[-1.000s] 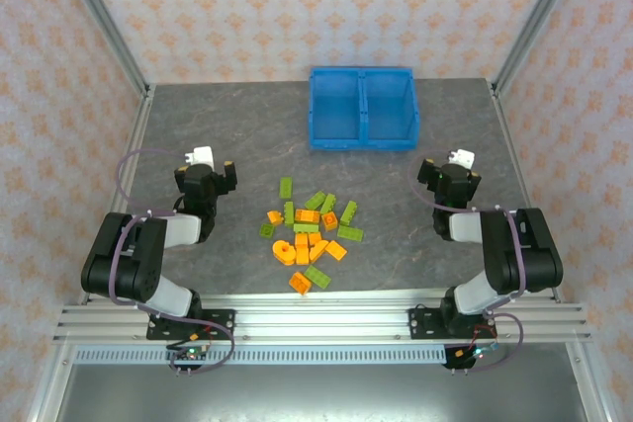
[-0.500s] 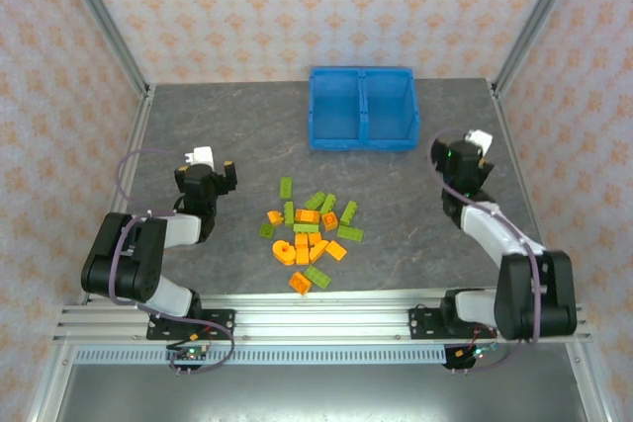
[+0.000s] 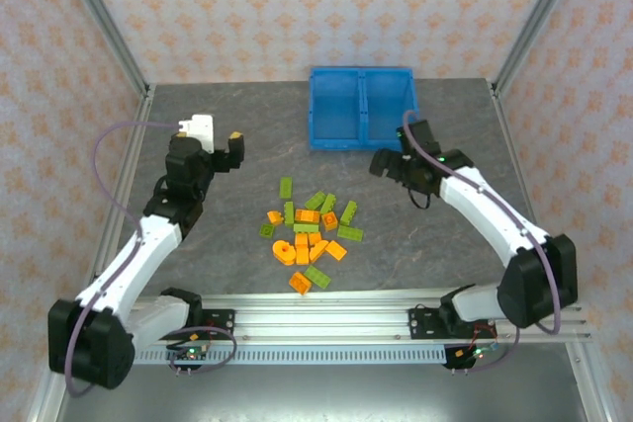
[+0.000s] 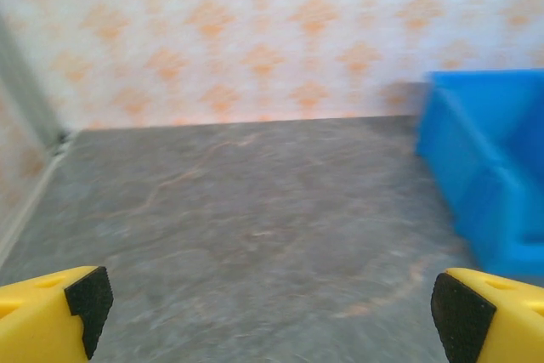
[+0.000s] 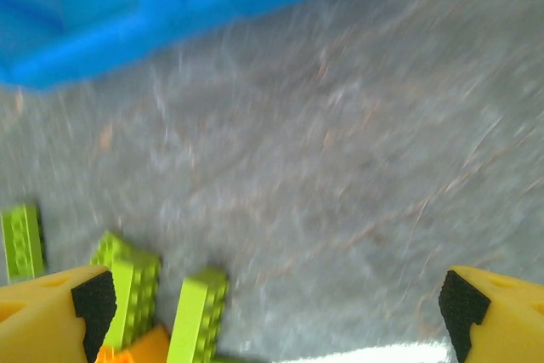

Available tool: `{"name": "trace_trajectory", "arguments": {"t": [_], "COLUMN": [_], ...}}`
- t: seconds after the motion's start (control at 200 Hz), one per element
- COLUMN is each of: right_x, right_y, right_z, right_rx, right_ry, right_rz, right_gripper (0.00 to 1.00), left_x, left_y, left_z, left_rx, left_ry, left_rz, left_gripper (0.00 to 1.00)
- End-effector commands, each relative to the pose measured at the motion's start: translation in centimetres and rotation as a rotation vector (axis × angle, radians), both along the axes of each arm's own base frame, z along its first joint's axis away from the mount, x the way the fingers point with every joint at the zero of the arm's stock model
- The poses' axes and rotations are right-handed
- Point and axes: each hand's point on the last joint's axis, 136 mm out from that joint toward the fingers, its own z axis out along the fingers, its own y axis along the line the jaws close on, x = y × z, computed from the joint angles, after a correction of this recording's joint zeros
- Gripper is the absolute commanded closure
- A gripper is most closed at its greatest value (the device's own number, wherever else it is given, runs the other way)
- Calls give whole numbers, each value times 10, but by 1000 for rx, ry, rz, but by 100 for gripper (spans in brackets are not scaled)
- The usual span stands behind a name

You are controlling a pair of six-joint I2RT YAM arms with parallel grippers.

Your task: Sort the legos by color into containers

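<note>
Small orange and olive-green studded plastic legos (image 3: 303, 242): loose cluster on the grey stone-patterned table top (image 3: 227, 234), between the two arms, colours mixed together.
Place of the legos against the bin: nearer the arm bases than the bright blue rectangular plastic bin (image 3: 362, 137), apart from it, bare table between.
Containers: left compartment (image 3: 338, 111) and right compartment (image 3: 389, 111), side by side, split by a middle wall, at the far middle of the table.
State of left gripper (image 4: 270, 299): released, yellow black-padded fingers (image 4: 51, 308) spread to the picture's two lower corners, only bare table between them.
Place of left gripper: raised over the table's left part, well to the left of the legos, pointed at the far wall; in the left wrist view, bin's left end at the right edge.
State of right gripper (image 5: 272, 299): released, fingers wide apart, nothing grasped.
Place of right gripper: from above, just in front of the bin's right half, to the right of and beyond the legos.
Right wrist view, blurred: bin's front wall across the top; several olive-green bricks (image 5: 127, 288) on the table at lower left, close to the finger there; a bit of an orange brick (image 5: 140, 346) at the bottom edge.
Touch: neither gripper on any brick.
</note>
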Motion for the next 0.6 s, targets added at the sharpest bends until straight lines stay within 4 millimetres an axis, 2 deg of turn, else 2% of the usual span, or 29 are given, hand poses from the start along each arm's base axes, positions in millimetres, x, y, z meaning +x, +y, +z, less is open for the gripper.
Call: {"name": "trace_trajectory", "arguments": {"t": [0.0, 0.13, 0.215, 0.3, 0.48, 0.541, 0.596], "right_x": [-32, -35, -32, -27, -29, -29, -28], "right_y": [17, 45, 54, 63, 74, 78, 83], "right_z": [-16, -36, -48, -61, -87, -91, -95], "right_rx": [-32, -43, -99, -124, -186, -184, -165], "right_ry": [152, 193, 197, 211, 278, 290, 302], "right_rz": [44, 78, 75, 77, 106, 100, 89], "right_gripper": [1, 1, 1, 1, 0, 7, 21], "left_x": [-45, -91, -111, -113, -111, -109, -107], "left_y": [-47, -72, -81, -85, -97, -98, -98], "left_z": [-29, -27, -35, -47, -50, -51, -52], "left_rx": [99, 209, 291, 335, 294, 298, 295], "left_ry": [216, 272, 245, 201, 170, 165, 159], "left_rz": [-362, -634, -766, -805, -857, -860, -858], "left_gripper": [0, 0, 0, 0, 0, 0, 0]}}
